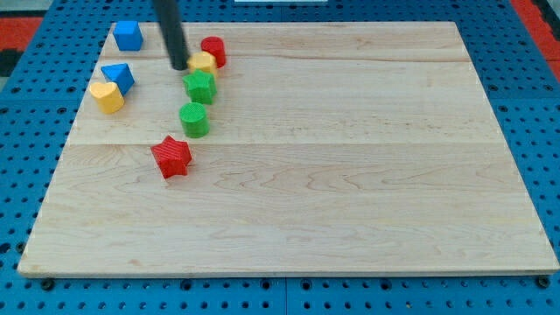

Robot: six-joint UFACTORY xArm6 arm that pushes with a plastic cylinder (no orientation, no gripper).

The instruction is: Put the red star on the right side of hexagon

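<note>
The red star [171,157] lies on the wooden board at the view's left, below the other blocks. A green star-shaped block [199,86] sits above it, and a green cylinder [194,119] lies between the two. My tip [179,65] is at the view's upper left, just left of a small yellow block [204,62] and up-left of the upper green block. It is well above the red star and does not touch it.
A red cylinder [213,50] sits right of the yellow block. A blue cube [129,35], a blue triangular block [118,76] and a yellow heart [107,95] stand at the far left. The board [350,175] rests on a blue pegboard.
</note>
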